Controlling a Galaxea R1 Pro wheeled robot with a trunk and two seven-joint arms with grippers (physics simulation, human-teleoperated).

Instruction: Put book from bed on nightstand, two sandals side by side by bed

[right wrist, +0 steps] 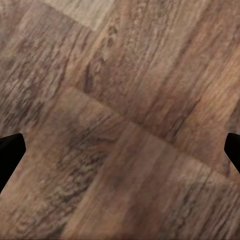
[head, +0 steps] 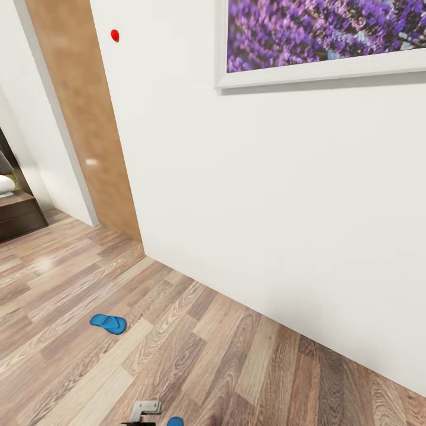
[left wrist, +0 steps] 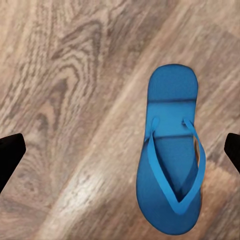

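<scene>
I'm hovering the left gripper (left wrist: 120, 150), jaws wide, over a sandal (left wrist: 172, 155) lying toward 3 o'clock, long axis 12-to-6.

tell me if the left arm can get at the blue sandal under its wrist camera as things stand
Probably yes. In the left wrist view the sandal lies flat, straps up, on bare wood floor, off to one side between the wide-open fingers, with nothing over it.

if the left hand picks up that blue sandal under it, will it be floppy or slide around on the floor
The blue sandal looks thin and flat with slim straps, so it is probably light and somewhat bendy. Lying flat on smooth wood planks, it would likely slide if nudged, not roll or tip. The open left hand hangs over it.
</scene>
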